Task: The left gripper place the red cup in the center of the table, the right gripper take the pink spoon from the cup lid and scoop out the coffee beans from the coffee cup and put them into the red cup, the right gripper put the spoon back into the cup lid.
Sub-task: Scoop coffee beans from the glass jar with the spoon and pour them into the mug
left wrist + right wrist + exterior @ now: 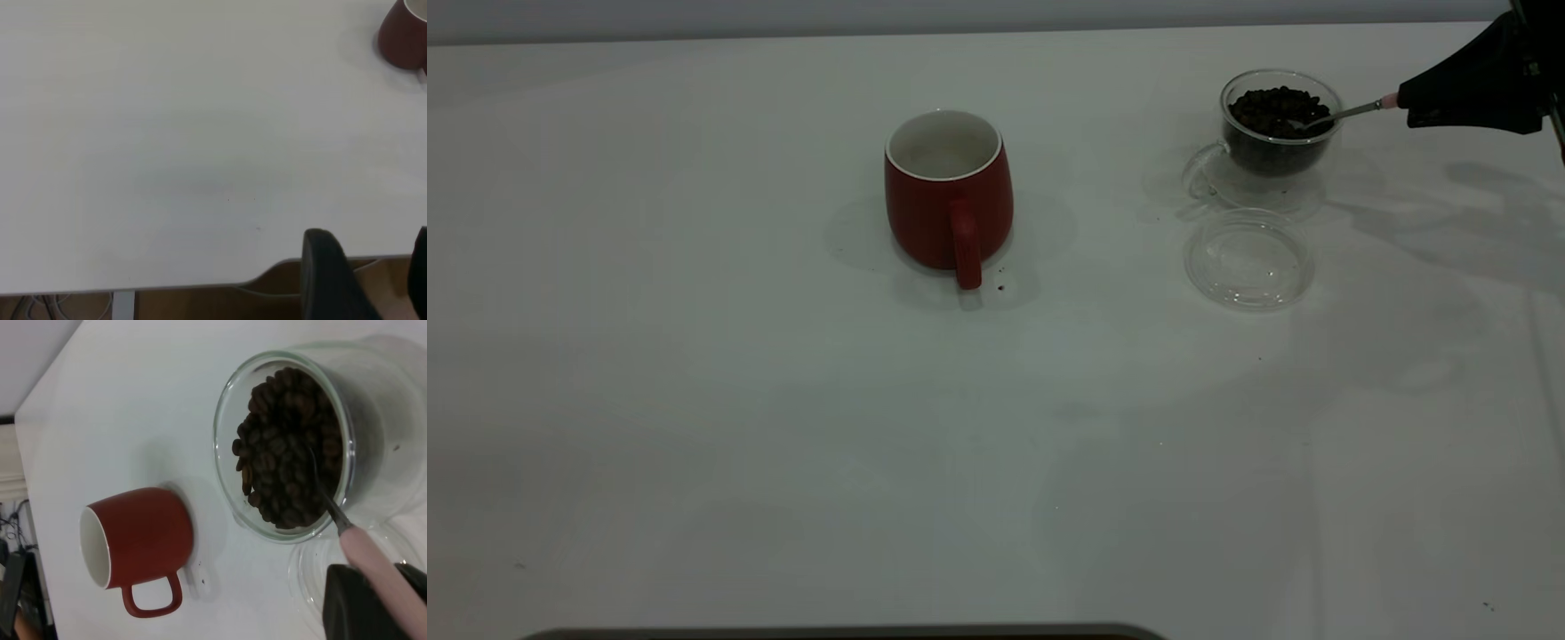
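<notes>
The red cup (948, 191) (402, 37) (143, 540) stands upright near the middle of the table (783, 444), handle toward the camera, white inside. At the far right, the coffee cup (1276, 124) (287, 440) holds a heap of coffee beans (1272, 111) (287, 447). My right gripper (1409, 107) (383, 577) is shut on the pink spoon (1352, 111) (373, 567), whose metal bowl dips into the beans. The cup lid (1248, 258) (313, 580) lies bare in front of the coffee cup. My left gripper (370, 267) hangs open off the table's edge, holding nothing.
A few dark specks (1000, 287) lie beside the red cup's handle. The table's edge (200, 288) runs just ahead of the left gripper, with floor and cables below it. A dark strip (845, 633) lines the near edge.
</notes>
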